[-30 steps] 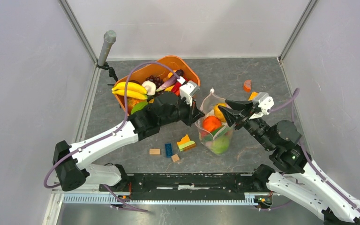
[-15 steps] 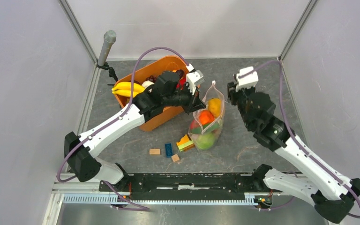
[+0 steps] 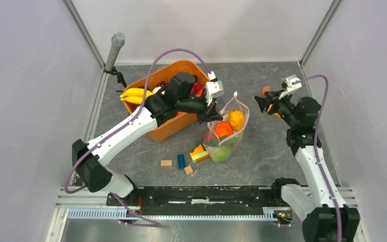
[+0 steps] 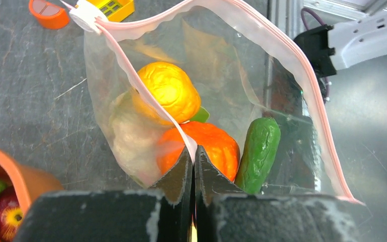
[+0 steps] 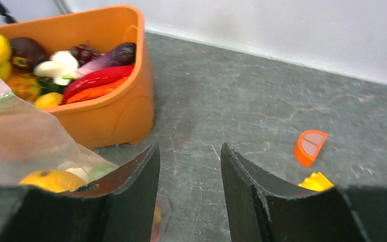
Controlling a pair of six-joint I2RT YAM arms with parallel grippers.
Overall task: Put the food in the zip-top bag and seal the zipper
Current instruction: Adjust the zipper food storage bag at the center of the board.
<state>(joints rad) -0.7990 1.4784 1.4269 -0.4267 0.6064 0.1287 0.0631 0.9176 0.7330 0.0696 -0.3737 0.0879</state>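
The zip-top bag [image 3: 228,135] stands open on the table, right of the orange tub, with an orange fruit, a red-orange fruit and green pieces inside. My left gripper [image 3: 209,114] is shut on the pink zipper strip at the bag's near rim and holds it up. In the left wrist view the gripper [image 4: 194,151] pinches the strip [image 4: 151,98]; the white slider tab [image 4: 84,15] sits at the far end, and an orange [image 4: 169,91], a red-orange fruit [image 4: 209,146] and a green vegetable [image 4: 259,151] lie inside. My right gripper [image 3: 260,104] [image 5: 189,151] is open and empty, right of the bag.
The orange tub [image 3: 146,79] [image 5: 108,118] at the back left holds bananas, grapes and other toy food. An orange half-disc [image 5: 310,147] and a yellow block [image 5: 318,181] lie near my right gripper. Several small blocks [image 3: 181,161] lie left of the bag. A grey post [image 3: 115,48] stands at the back left.
My right arm has drawn away from the bag, rightward and toward the back. My left gripper has barely moved and still holds the bag's rim.
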